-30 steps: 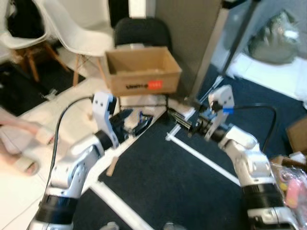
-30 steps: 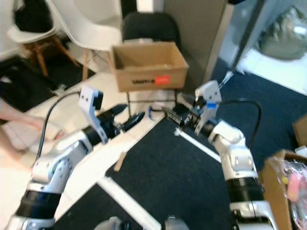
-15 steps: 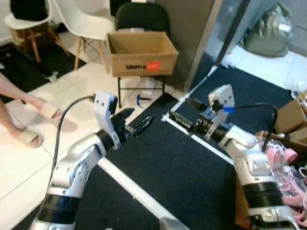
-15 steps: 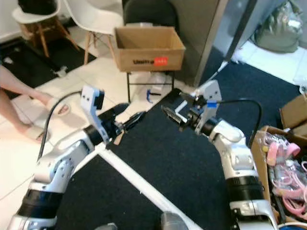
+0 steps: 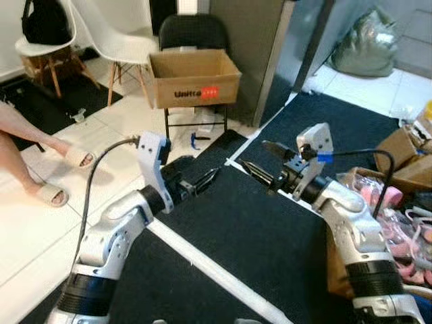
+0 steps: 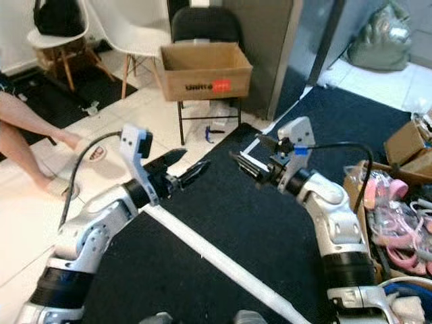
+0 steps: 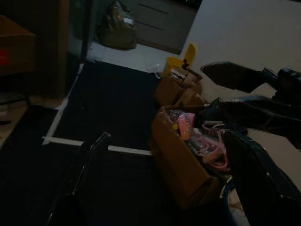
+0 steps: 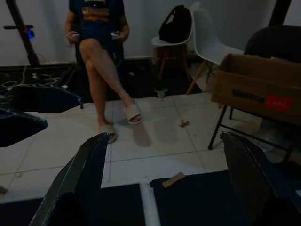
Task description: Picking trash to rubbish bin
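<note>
Both arms reach forward over a black carpet [image 5: 229,236]. My left gripper [image 6: 191,162] is open and holds nothing. My right gripper [image 6: 246,150] faces it, also open and bare. Small litter, a blue scrap [image 5: 196,140] and white paper [image 5: 206,120], lies on the tiles under a black chair [image 5: 192,32]. An open cardboard box [image 5: 194,75] with a red label stands on that chair. A brown scrap [image 8: 174,179] lies on the tiles at the carpet's edge. In the left wrist view my left gripper [image 7: 167,136] looks toward the right gripper's dark fingers [image 7: 235,77].
A seated person's legs [image 5: 27,135] and sandals are at the left. White chairs [image 5: 118,30] stand behind, one carrying a black bag [image 5: 42,20]. A cardboard box of pink items [image 5: 398,202] sits at the right. White tape [image 5: 216,270] crosses the carpet.
The whole picture has shifted and sharpened, so the camera moved: box and chair now look farther off. Both arms keep the same outstretched pose with open fingers.
</note>
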Motion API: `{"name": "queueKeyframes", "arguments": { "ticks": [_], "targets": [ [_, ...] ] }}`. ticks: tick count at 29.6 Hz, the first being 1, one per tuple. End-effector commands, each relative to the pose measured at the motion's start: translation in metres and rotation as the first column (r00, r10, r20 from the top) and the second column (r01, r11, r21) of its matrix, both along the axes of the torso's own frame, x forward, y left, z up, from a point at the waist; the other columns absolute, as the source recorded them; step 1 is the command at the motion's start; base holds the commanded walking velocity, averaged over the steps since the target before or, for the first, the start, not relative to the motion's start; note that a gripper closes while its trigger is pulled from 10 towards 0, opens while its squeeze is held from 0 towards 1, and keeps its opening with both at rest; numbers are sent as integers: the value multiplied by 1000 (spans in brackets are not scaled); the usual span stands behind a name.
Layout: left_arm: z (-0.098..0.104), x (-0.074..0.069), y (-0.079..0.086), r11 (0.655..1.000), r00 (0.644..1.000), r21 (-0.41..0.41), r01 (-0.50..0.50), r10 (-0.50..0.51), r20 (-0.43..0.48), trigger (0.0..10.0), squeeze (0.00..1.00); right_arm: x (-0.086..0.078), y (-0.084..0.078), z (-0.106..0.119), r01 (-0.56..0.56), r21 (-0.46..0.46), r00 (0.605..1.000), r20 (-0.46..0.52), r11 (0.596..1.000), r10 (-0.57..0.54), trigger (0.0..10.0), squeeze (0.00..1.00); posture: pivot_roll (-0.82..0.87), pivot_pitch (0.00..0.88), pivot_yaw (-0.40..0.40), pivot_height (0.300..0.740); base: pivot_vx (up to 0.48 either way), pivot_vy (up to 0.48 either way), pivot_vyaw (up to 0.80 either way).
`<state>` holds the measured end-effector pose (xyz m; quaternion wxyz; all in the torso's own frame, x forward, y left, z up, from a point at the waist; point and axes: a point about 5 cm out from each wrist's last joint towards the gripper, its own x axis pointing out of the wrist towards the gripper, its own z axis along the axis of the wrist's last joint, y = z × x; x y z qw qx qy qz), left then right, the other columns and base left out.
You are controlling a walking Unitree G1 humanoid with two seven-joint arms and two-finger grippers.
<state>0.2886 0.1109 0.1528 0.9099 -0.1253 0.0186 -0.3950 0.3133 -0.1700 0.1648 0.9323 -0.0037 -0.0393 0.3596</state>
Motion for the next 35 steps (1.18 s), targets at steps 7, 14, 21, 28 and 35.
{"name": "queueKeyframes", "arguments": {
  "ticks": [7, 14, 21, 28, 35],
  "targets": [
    [-4, 1, 0, 1000, 1000, 22, -9, 8, 18, 10000, 0, -1, -1, 3, -14, 0, 1000, 19, 1000, 14, 10000, 0, -64, 0, -20, 740, 0, 0, 753],
    [-4, 1, -1, 1000, 1000, 19, -7, 7, 24, 10000, 0, -1, -1, 3, -17, 0, 1000, 22, 1000, 17, 10000, 0, -63, 0, -17, 740, 0, 0, 746],
    [-4, 4, 0, 999, 999, 31, -28, 27, 41, 10000, 0, -2, 0, 2, -22, 0, 1000, 22, 1000, 22, 10000, 0, -64, 0, -15, 740, 0, 0, 748],
    [-5, 5, -1, 999, 998, 28, -36, 35, 50, 10000, 0, -1, 0, 2, -25, -2, 999, 24, 1000, 25, 10000, 0, -66, 0, -17, 740, 0, 0, 748],
    [-6, 6, 0, 999, 998, 27, -44, 43, 56, 10000, 0, -1, 0, 2, -28, -4, 999, 25, 1000, 28, 10000, 0, -68, 0, -19, 740, 0, 0, 748]
  ]
}}
